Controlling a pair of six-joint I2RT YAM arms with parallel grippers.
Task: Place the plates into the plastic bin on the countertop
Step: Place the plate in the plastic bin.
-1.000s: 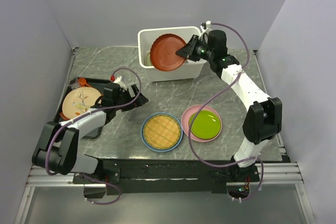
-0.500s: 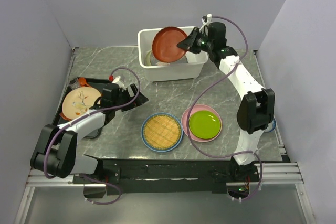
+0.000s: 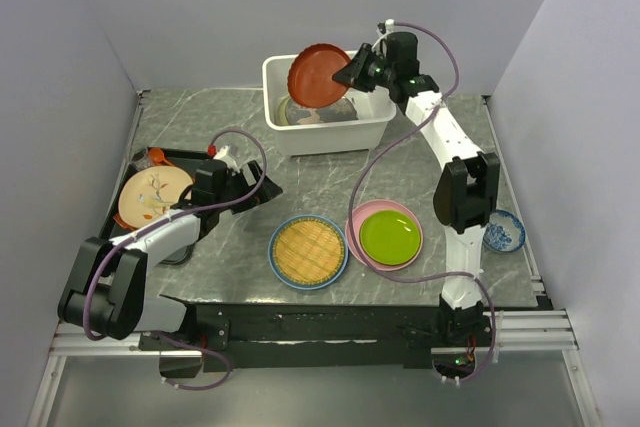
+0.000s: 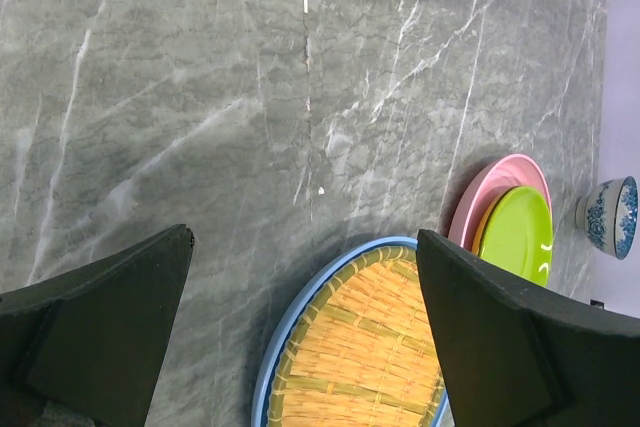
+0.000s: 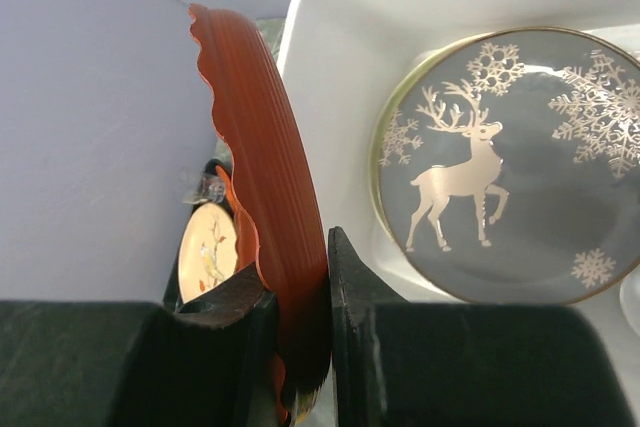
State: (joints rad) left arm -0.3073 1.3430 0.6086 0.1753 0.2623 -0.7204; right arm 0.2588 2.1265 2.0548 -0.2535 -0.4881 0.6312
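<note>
Okay, so your right gripper (image 3: 352,71) is pinched down on the rim of the red plate (image 3: 318,75). The plate hangs on edge over the plastic bin (image 3: 330,134), just above the grey deer plate (image 5: 500,167). I'd tip it flatter and lower it before letting go, so it doesn't clatter. Left gripper (image 3: 262,185) is wide open with nothing in it. Versus a second ago, the plate's farther back and more upright, and the arm has uncovered a small blue bowl (image 3: 502,232).

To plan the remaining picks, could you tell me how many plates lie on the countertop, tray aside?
4: the yellow woven disc on the blue plate, front centre, and the lime green plate on the pink plate to its right. Another may hide between those.
</note>
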